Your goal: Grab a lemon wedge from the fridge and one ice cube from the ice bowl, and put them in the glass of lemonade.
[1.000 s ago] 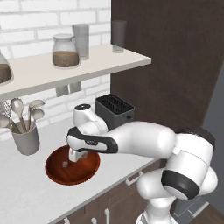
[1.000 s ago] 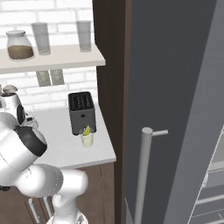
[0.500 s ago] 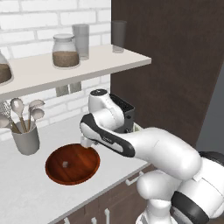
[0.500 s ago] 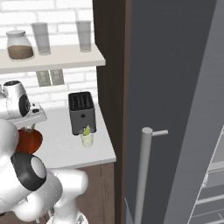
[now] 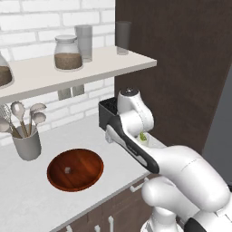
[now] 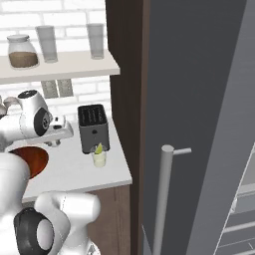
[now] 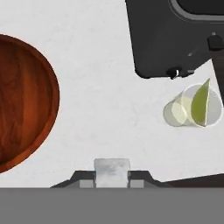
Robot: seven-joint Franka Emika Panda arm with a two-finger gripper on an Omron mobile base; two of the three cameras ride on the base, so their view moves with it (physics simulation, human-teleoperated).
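My gripper point(image 7: 112, 176) is shut on a whitish ice cube point(image 7: 112, 168), held above the bare counter between the ice bowl point(image 7: 22, 100) and the glass of lemonade point(image 7: 191, 108). A yellow-green lemon wedge point(image 7: 200, 105) rests in the glass. In the right base view the gripper point(image 6: 56, 143) hangs left of the glass of lemonade point(image 6: 99, 158), in which the lemon wedge point(image 6: 98, 148) stands. The reddish-brown ice bowl point(image 5: 75, 169) holds one small cube point(image 5: 68, 170). The fridge point(image 6: 199, 124) stands at the right with its long handle point(image 6: 162, 199).
A black toaster point(image 6: 93, 127) stands right behind the glass, against the dark brown cabinet point(image 5: 181, 68). A grey utensil cup point(image 5: 26, 145) with spoons is left of the bowl. A shelf point(image 5: 72, 70) above the counter carries a jar and tall grey glasses.
The arm has swung right from over the bowl toward the toaster and glass, with the ice cube in the gripper. The bowl now lies uncovered.
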